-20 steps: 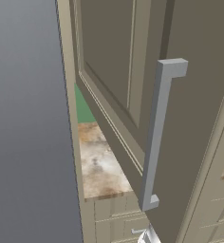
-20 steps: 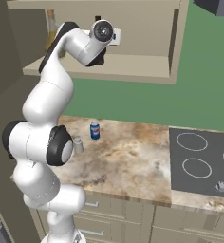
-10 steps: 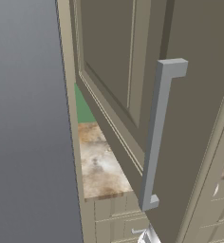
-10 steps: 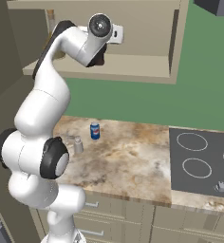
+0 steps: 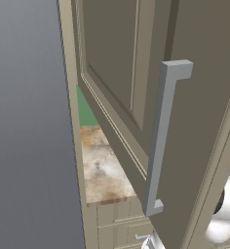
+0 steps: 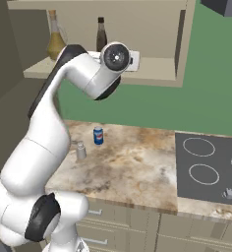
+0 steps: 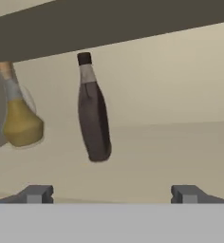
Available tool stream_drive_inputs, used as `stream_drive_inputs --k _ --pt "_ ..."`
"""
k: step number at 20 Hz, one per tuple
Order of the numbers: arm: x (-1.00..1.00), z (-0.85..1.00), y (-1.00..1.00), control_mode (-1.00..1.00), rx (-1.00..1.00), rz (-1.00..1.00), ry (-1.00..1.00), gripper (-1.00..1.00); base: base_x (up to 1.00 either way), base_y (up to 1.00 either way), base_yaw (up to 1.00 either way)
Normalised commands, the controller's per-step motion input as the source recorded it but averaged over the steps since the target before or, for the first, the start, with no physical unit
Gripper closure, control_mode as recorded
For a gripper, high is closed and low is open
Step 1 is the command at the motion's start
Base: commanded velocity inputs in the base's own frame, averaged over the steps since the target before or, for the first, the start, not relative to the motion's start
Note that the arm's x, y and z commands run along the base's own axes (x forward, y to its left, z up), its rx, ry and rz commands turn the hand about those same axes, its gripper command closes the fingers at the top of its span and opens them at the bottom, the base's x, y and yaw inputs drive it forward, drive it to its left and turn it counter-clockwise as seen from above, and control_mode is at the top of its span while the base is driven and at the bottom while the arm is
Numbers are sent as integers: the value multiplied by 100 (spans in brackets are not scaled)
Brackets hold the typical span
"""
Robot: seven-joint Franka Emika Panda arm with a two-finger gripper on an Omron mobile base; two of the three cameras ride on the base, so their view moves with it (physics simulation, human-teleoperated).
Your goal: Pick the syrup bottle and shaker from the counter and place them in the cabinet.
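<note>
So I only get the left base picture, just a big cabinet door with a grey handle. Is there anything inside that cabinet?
Observer: Yes. A dark bottle stands on the cabinet shelf, beside a yellowish carafe.
Visitor: Is the pincer holding that bottle?
Observer: No. In the hand view the pincer is open and empty, and the bottle stands clear ahead of it.
Visitor: And the shaker?
Observer: A small grey shaker stands down on the counter, near a blue can.
</note>
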Motion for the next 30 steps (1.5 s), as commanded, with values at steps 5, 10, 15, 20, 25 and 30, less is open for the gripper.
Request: stream_drive_inputs --k 5,10,15,20,25,30 --pt "-99 -93 -17 -100 -6 14 0 -100 0 0 0" --pt "-71 -90 9 -100 -1 23 -3 -100 0 0 0" --pt "-9 -80 51 -100 -5 27 -10 -100 0 0 0" --pt "22 -77 62 -100 -7 25 -8 -100 0 0 0" --pt "31 -83 56 -100 -9 23 -2 -100 0 0 0" --pt "35 -74 32 -100 -13 23 1 -100 0 0 0"
